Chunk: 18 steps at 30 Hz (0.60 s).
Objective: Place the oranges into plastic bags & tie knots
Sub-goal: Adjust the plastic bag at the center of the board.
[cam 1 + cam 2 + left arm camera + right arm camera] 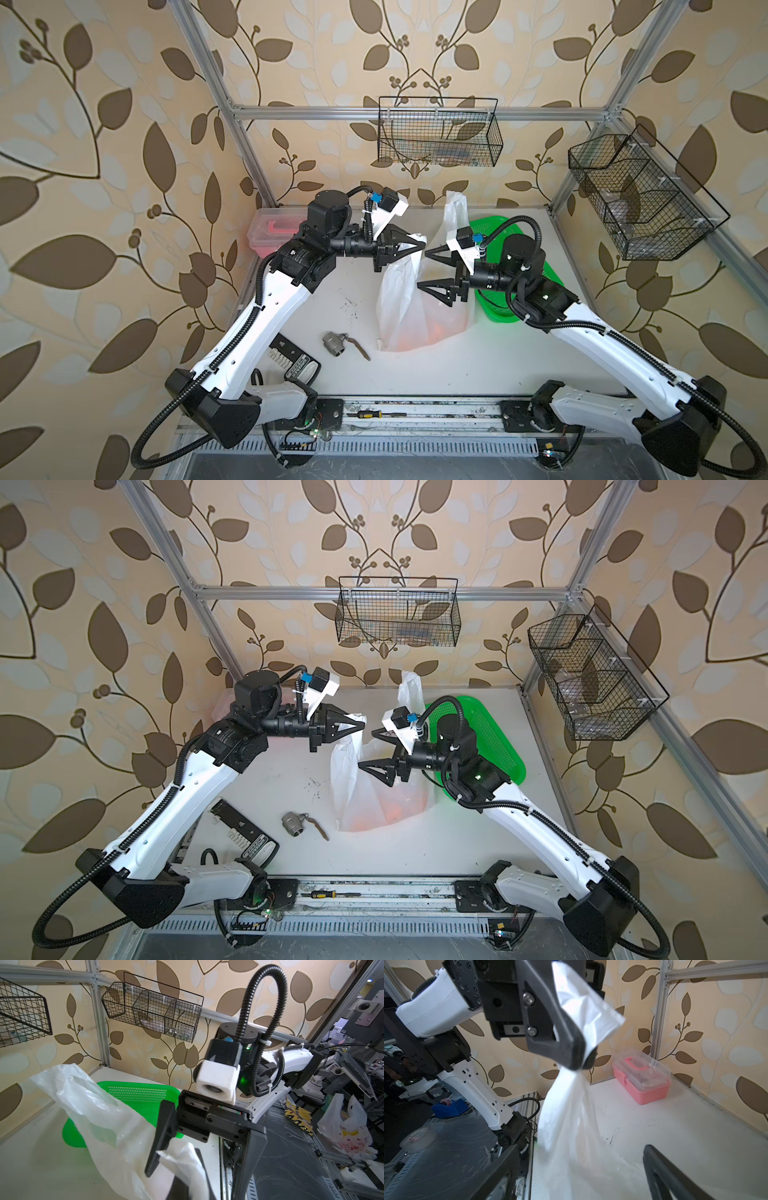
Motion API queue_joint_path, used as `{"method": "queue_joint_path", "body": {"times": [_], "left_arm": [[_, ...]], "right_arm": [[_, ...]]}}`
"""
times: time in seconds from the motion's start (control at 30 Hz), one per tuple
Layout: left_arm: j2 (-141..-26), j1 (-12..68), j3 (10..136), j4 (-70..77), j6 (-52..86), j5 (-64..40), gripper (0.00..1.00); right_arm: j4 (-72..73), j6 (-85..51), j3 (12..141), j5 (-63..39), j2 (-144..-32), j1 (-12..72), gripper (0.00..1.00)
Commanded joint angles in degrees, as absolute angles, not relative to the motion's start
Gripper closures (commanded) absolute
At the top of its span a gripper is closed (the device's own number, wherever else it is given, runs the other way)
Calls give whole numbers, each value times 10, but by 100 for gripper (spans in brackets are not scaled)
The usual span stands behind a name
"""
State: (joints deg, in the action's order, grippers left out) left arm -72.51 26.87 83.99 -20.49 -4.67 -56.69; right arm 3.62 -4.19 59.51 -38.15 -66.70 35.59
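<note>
Although the oranges (434,330) glow through the plastic bag (395,299), which lies just beside the green basket (494,313), no knot is tied yet. Left gripper (420,245): clenched on one bag handle. Right gripper (423,270): spread wide, grasping nothing, over the bag's basket side.

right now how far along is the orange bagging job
Done: oranges show as an orange glow inside the plastic bag. In hand: left gripper is shut on one handle; right gripper is open beside the bag, holding nothing. Left: no knot is tied; the other handle stands loose.
</note>
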Motion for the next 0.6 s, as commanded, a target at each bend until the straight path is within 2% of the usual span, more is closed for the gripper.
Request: {"method": "queue_joint_path", "body": {"times": [0.0, 0.13, 0.2, 0.27, 0.33, 0.37, 0.43, 0.47, 0.57], "left_arm": [[-722, 260, 842, -168, -70, -612, 100], [-729, 258, 843, -165, -74, -624, 100], [-733, 257, 843, -160, -72, -628, 100], [-736, 255, 842, -153, -67, -629, 99], [-735, 255, 839, -141, -56, -626, 88], [-733, 255, 836, -136, -51, -622, 77], [-726, 252, 829, -121, -37, -600, 58], [-719, 251, 823, -110, -26, -577, 41], [-684, 245, 794, -92, -6, -496, 17]], "right_arm": [[116, -31, 627, -414, -694, 359, 6], [140, -44, 643, -433, -728, 370, 13], [159, -61, 644, -434, -742, 372, 22], [175, -78, 642, -435, -751, 372, 39], [193, -93, 637, -434, -755, 374, 60], [201, -97, 632, -429, -756, 376, 75], [198, -100, 630, -413, -756, 380, 98], [194, -99, 629, -401, -756, 382, 100], [184, -106, 626, -365, -752, 383, 100]]}}
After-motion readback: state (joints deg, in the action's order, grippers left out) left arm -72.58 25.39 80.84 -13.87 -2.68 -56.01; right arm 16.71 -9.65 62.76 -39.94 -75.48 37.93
